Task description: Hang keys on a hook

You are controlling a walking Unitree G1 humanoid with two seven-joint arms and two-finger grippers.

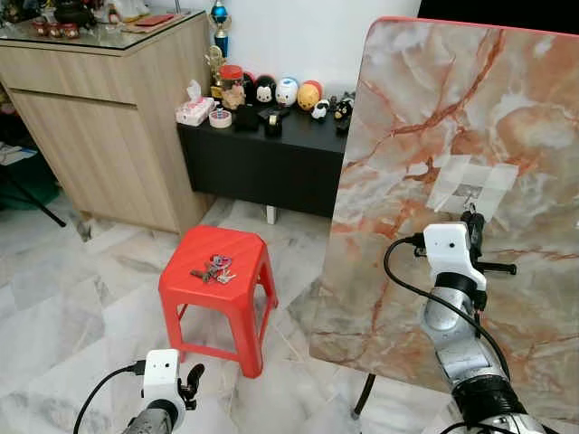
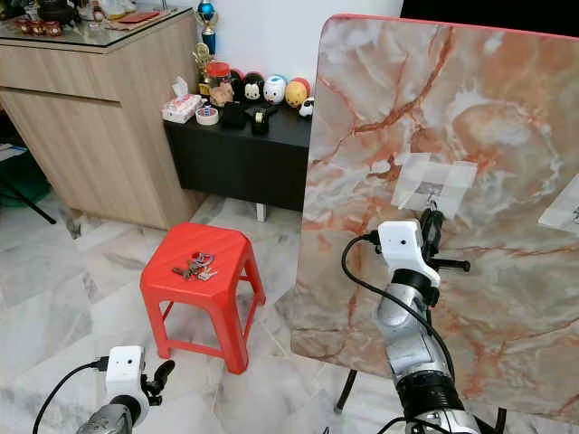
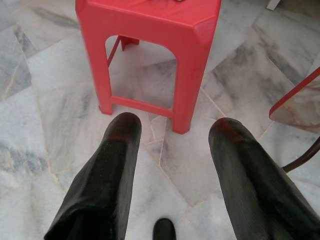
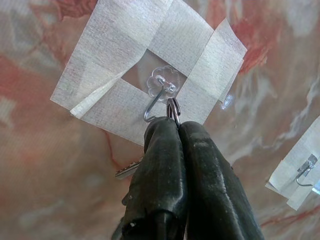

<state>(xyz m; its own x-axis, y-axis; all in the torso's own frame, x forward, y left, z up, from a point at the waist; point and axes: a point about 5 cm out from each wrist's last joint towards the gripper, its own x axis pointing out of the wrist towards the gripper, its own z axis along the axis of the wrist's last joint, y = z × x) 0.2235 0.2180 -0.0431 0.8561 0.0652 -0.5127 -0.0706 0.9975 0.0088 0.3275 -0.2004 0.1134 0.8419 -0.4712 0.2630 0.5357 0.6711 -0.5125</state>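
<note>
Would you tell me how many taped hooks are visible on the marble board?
2: one hook right at the right gripper, another hook farther along the marble board. Others may lie outside the frames.

Each silver, ribbed metal arm ends in a white boxy wrist housing with two small dark dots, fed by a looping black cable, and carries the left gripper (image 3: 172, 132) and right gripper (image 4: 176, 126), both with long, glossy black, round-tipped fingers.
</note>
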